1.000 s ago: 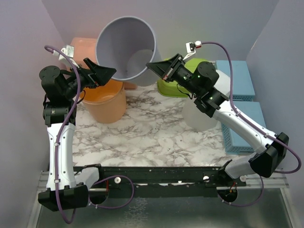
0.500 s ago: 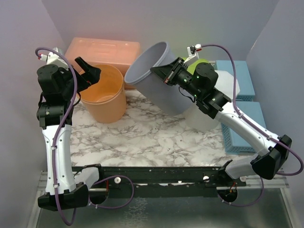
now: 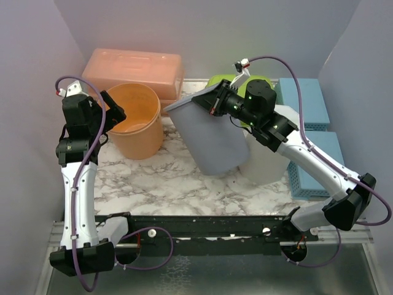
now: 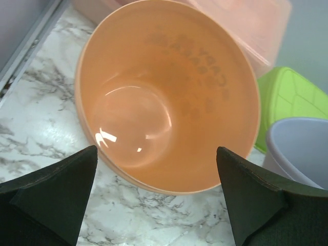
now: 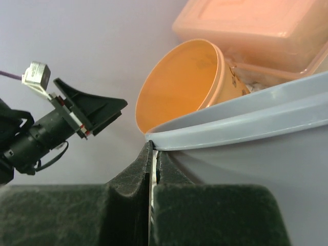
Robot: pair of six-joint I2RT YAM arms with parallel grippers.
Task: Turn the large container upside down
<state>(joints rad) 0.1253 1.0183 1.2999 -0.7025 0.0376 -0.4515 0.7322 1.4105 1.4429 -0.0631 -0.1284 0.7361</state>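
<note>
The large container (image 3: 212,138) is a grey plastic bucket, tilted in mid-table with its outer wall toward the top camera and its rim (image 3: 190,100) uppermost. My right gripper (image 3: 213,103) is shut on that rim; in the right wrist view the fingers (image 5: 152,148) pinch the rim's edge with the grey wall (image 5: 256,174) to their right. Whether the base touches the table I cannot tell. My left gripper (image 3: 114,114) stands open and apart from it, over the orange bucket (image 3: 132,123); nothing is between its fingers (image 4: 156,151). The grey container's corner shows at the left wrist view's right edge (image 4: 302,148).
The orange bucket (image 4: 164,97) stands upright and empty at the left. A pink lidded box (image 3: 132,64) lies behind it, a green tub (image 3: 236,81) at the back. A white translucent tub (image 3: 267,160) and two blue baskets (image 3: 307,101) (image 3: 319,163) fill the right side.
The right gripper has swung the grey container over, from its opening facing the camera to its outer wall showing, and lowered it. The left gripper drew back left and down over the orange bucket.
</note>
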